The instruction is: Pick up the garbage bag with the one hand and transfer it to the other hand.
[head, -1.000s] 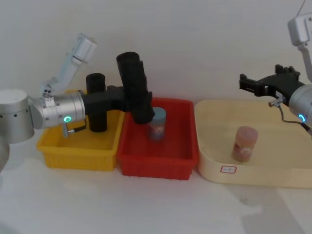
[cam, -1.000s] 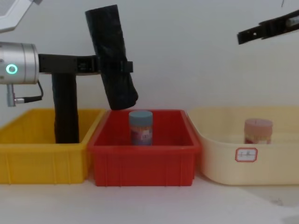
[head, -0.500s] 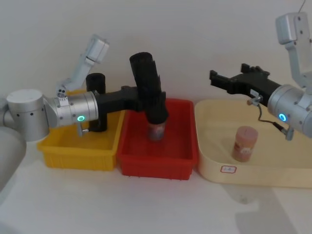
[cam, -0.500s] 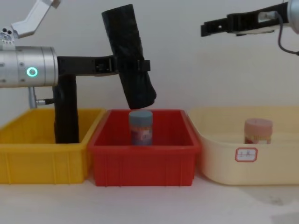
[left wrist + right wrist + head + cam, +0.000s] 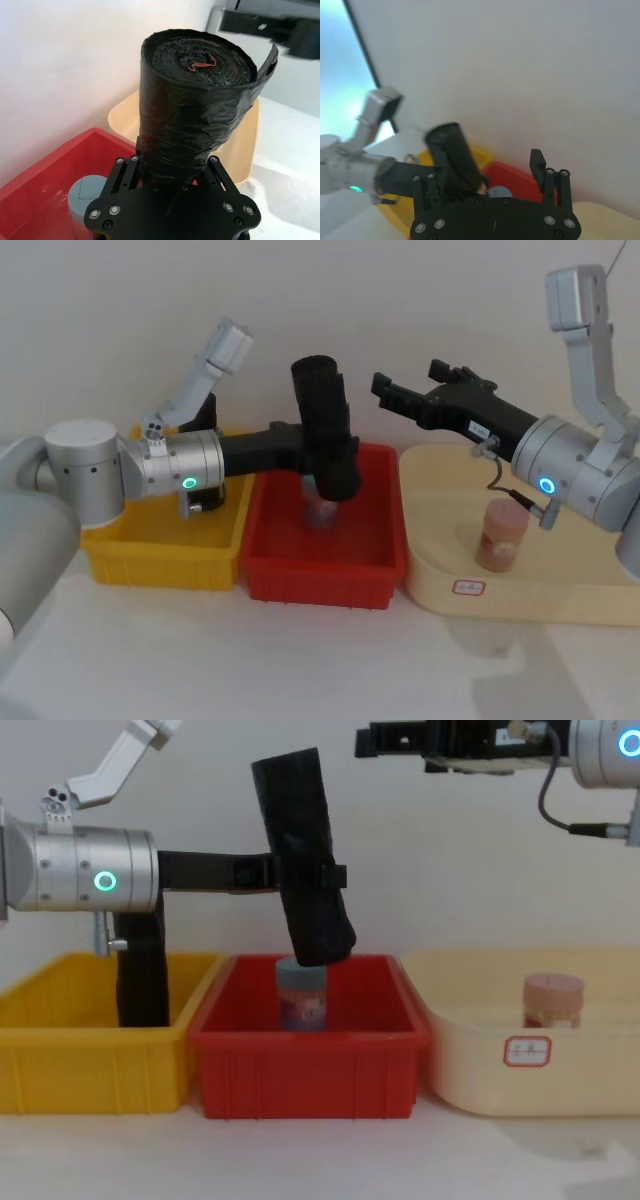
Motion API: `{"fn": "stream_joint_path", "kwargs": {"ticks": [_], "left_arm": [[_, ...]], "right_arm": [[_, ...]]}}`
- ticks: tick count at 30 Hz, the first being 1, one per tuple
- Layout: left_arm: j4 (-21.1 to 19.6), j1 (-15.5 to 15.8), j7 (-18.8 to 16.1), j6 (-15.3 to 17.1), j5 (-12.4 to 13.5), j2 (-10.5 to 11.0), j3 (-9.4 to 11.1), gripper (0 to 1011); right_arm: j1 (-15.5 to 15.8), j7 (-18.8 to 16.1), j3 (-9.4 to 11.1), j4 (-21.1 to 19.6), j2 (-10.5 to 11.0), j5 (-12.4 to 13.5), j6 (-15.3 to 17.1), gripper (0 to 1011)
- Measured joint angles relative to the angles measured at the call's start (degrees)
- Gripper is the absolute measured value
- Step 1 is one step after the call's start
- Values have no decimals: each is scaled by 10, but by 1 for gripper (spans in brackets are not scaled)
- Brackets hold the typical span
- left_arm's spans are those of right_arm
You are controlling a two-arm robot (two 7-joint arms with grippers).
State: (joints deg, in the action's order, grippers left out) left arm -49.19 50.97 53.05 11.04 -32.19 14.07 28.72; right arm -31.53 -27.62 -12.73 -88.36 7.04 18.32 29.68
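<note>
Chest view: the red bin (image 5: 310, 1065) sat below the left claw (image 5: 322, 877), which was clamped round the banded middle of the garbage bag (image 5: 295, 810), tilted in the air. That thick, lumpy roll looked light, fairly firm and slick; its free upper end seemed the best hold. The right claw (image 5: 372, 740), spread wide and empty, hovered just beside that top.

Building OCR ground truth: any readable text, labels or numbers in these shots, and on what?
No text reads clearly.
Red-edged sticker on the cream tray front: marks too small to read.
Wrapper on the jar in the red bin: print blurred.
Pink jar in the cream tray: nothing legible.
</note>
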Motion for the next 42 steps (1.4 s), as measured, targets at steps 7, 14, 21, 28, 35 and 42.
{"fn": "stream_joint_path", "kwargs": {"ticks": [7,14,21,28,35,42], "left_arm": [[8,16,-17,16,17,-4,18,419],[19,30,-26,25,24,-10,29,419],[27,39,-32,30,27,-14,36,419],[31,43,-34,32,29,-16,39,419],[33,46,-36,34,31,-17,41,419],[34,48,-37,35,31,-18,42,419]], "right_arm": [[4,-28,-7,-3,0,14,-24,1001],[6,-43,-18,-6,4,19,-35,1001],[5,-50,-27,-7,7,20,-41,1001],[1,-43,-35,1,7,15,-46,1001],[-11,-24,-47,19,5,-1,-49,1000],[-26,-2,-60,42,3,-19,-47,1001]]}}
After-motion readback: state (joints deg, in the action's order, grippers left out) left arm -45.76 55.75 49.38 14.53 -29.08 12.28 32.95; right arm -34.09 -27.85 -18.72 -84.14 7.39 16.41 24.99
